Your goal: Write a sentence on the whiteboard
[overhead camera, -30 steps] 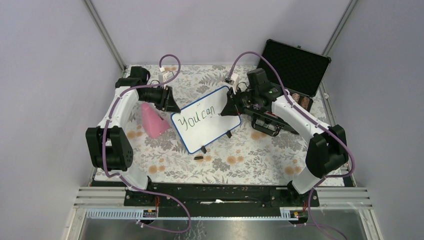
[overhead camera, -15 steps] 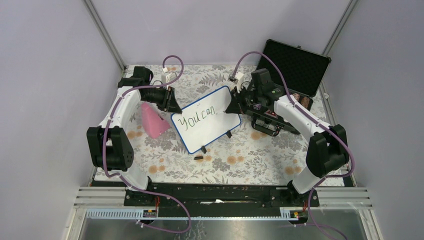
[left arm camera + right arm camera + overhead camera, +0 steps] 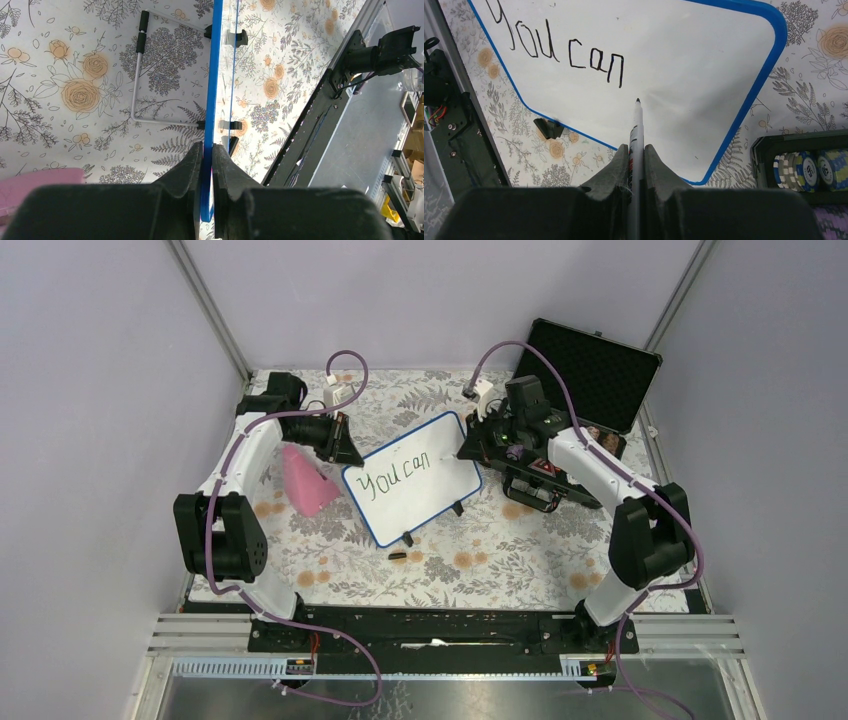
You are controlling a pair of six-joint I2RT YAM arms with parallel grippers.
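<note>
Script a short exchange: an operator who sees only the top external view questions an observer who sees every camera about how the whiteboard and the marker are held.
Operator: From above I can't tell: do the left jaws actually grip the whiteboard?
Observer: Yes. The left wrist view shows the left jaws shut on its blue frame, seen edge-on.
Operator: And where is the marker's tip?
Observer: The right wrist view shows the marker clamped in the right jaws, its black tip close beside the final letter of the word "can". Whether it touches the board, I cannot tell.
</note>
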